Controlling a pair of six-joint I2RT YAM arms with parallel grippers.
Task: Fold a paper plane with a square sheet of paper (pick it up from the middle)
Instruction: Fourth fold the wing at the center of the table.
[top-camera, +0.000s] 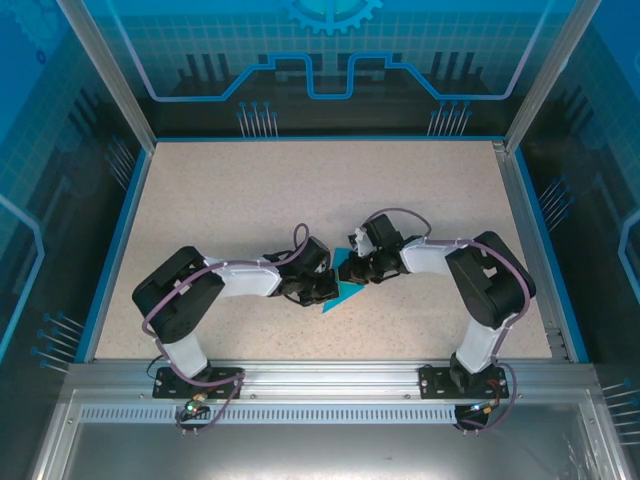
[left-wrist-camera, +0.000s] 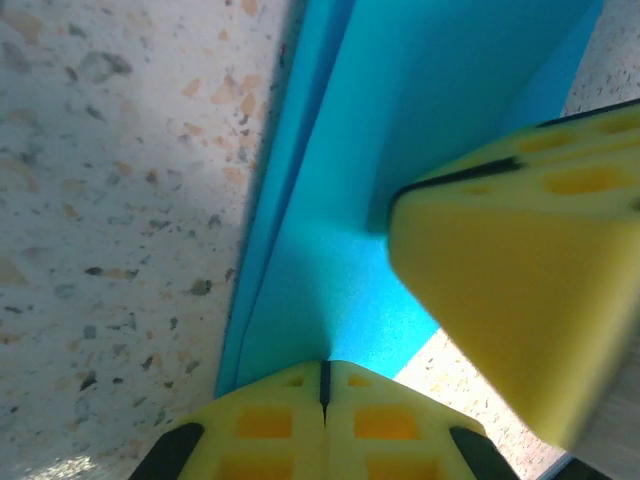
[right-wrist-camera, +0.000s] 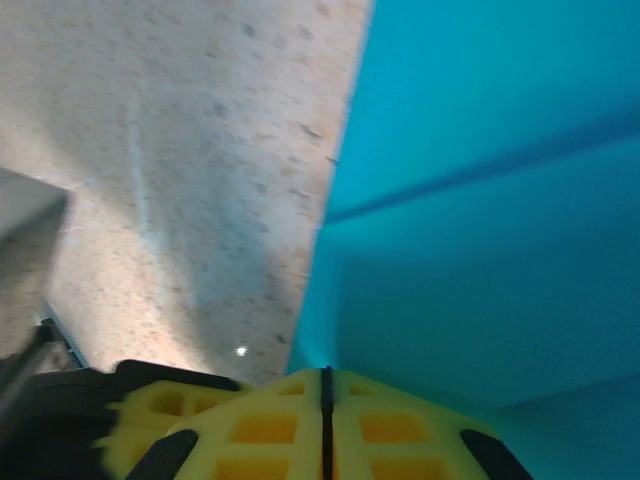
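The square sheet of paper (top-camera: 341, 296) is bright cyan and folded into a narrow creased shape, its sharp point aimed at the near left. It lies low over the table's middle, between both arms. My left gripper (top-camera: 320, 290) is shut, and the paper's (left-wrist-camera: 340, 200) crease runs into the seam of its yellow jaws (left-wrist-camera: 323, 385). My right gripper (top-camera: 352, 270) is shut as well, with the paper's (right-wrist-camera: 480, 250) edge meeting its closed tips (right-wrist-camera: 325, 378). In the left wrist view a yellow fingertip (left-wrist-camera: 500, 290) of the right gripper looms close on the right.
The speckled beige table (top-camera: 300, 190) has a blue rim and stands inside a frame with transparent blue panels (top-camera: 330, 50). An aluminium rail (top-camera: 320, 375) carrying both arm bases runs along the near edge.
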